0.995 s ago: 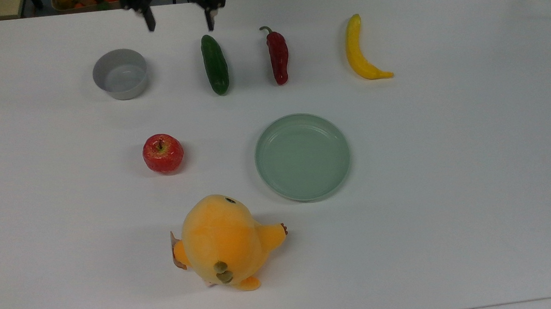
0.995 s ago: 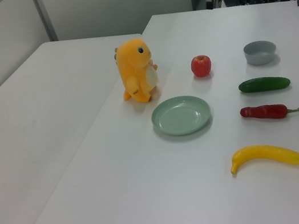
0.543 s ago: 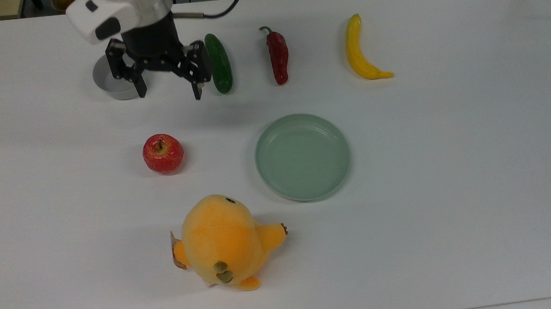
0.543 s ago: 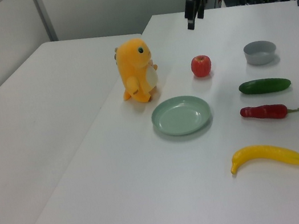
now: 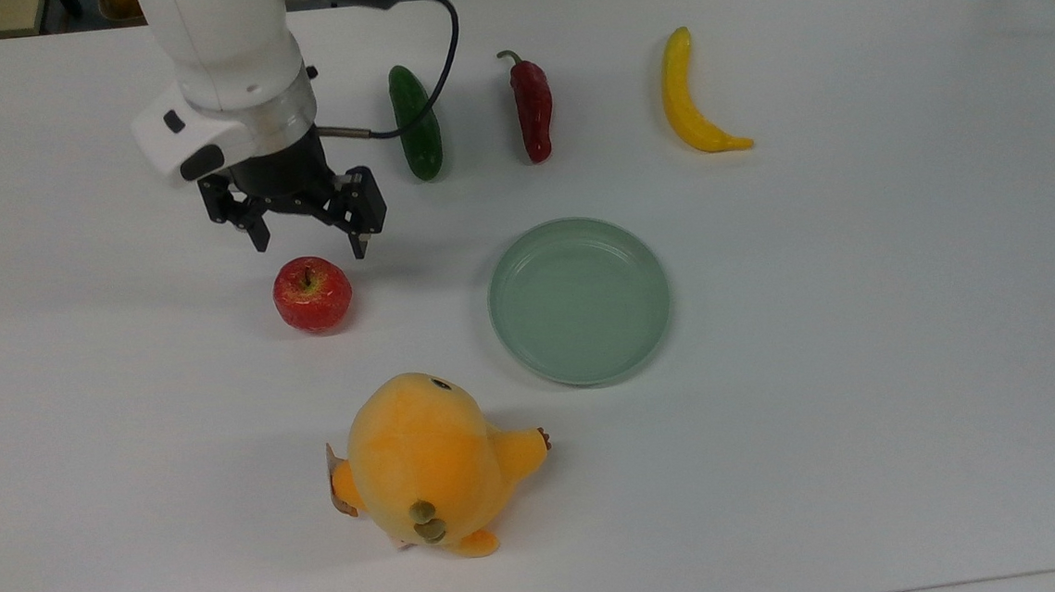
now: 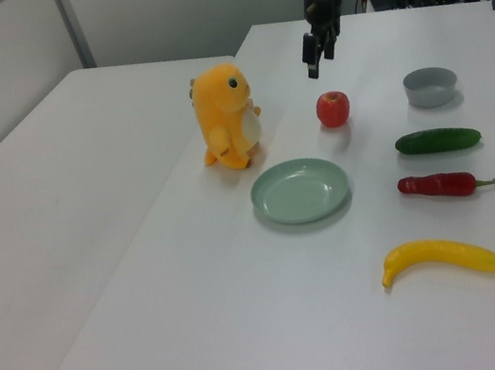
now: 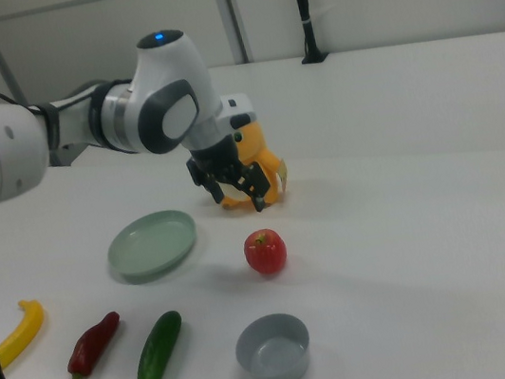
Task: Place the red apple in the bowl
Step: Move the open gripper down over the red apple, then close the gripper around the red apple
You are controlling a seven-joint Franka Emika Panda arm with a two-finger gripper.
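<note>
Apple (image 5: 312,294) sits free on the table (image 5: 863,310), stem up. In the top view, going left to right, the gripper (image 5: 307,240) hangs spread just above it, likely lining up a grasp. The bowl (image 7: 273,350) waits empty nearby in the right view.
</note>
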